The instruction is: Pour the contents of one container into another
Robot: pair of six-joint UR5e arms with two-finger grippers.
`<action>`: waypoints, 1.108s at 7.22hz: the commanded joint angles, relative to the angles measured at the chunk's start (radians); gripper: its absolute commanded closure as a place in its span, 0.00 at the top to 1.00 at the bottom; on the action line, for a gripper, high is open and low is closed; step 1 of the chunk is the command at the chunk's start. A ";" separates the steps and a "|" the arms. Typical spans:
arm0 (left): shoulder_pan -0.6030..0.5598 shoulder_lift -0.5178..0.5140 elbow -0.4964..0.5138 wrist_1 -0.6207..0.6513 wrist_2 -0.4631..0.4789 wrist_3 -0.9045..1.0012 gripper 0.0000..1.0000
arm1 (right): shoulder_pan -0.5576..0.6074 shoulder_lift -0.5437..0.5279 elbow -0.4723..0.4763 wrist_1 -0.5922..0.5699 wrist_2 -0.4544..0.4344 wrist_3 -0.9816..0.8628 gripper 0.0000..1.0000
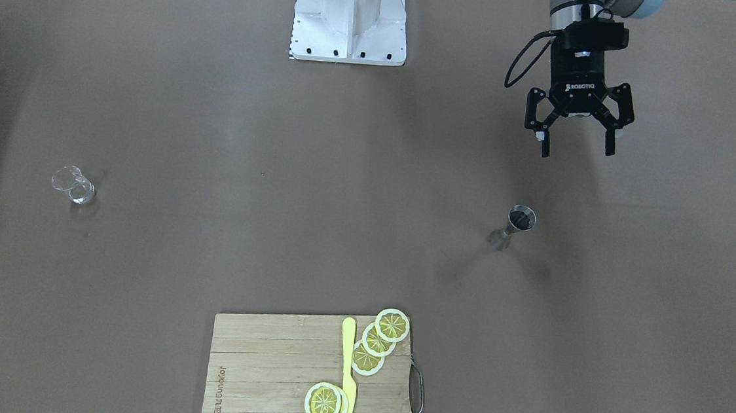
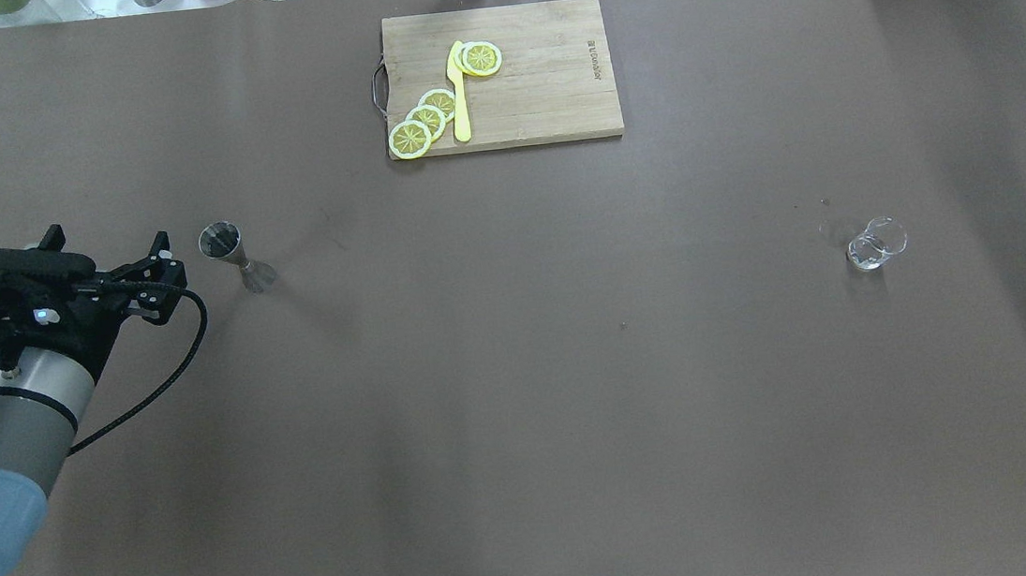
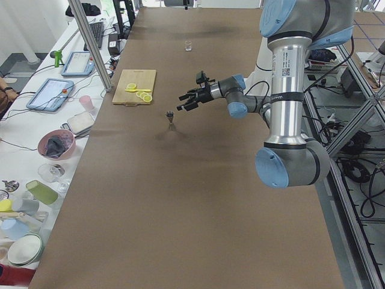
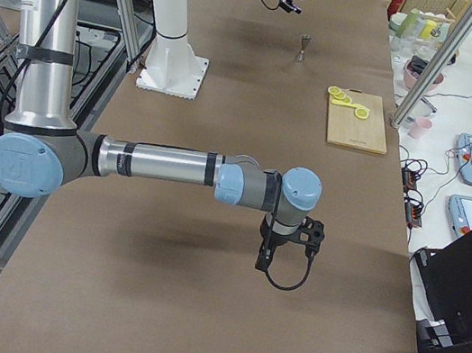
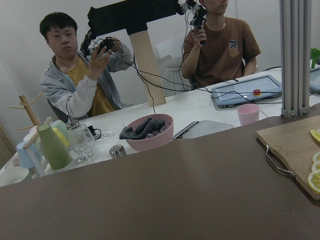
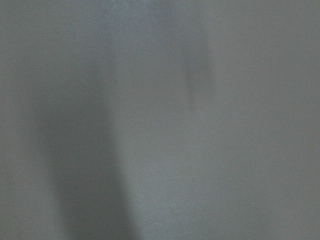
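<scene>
The left claw point(image 1: 577, 152) hangs wide open and empty, near the metal measuring cup point(image 1: 512, 228) standing upright on the counter point(image 1: 339, 243). Light, slick and narrow-waisted, it likely tips easily; grip the waist. The glass point(image 1: 74, 185) stands well apart.

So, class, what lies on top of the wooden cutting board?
A yellow plastic knife and yellow lemon slices: three overlapping in a row, two stacked by the blade. The lower stacked slice is mostly covered; the wooden cutting board beneath them is hidden.
</scene>
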 commanded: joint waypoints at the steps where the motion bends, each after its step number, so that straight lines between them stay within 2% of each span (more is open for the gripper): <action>1: -0.200 -0.103 0.071 -0.021 -0.398 0.071 1.00 | 0.000 -0.008 0.001 0.009 -0.041 0.001 1.00; 2: -0.262 -0.116 0.105 -0.019 -0.507 0.077 1.00 | 0.000 -0.009 0.004 0.009 -0.043 0.000 1.00; 4: -0.453 -0.129 0.179 0.045 -0.821 0.198 1.00 | 0.000 -0.009 0.008 0.009 -0.043 0.001 1.00; 5: -0.533 -0.126 0.205 0.080 -0.948 0.218 1.00 | 0.000 -0.009 0.010 0.009 -0.043 0.000 1.00; 6: -0.623 -0.129 0.238 0.179 -1.165 0.220 1.00 | 0.000 -0.009 0.012 0.009 -0.043 0.000 1.00; 7: -0.694 -0.129 0.272 0.260 -1.298 0.222 1.00 | 0.000 -0.009 0.010 0.009 -0.043 0.001 1.00; 8: -0.733 -0.101 0.303 0.273 -1.349 0.278 1.00 | 0.000 -0.009 0.012 0.009 -0.042 0.000 1.00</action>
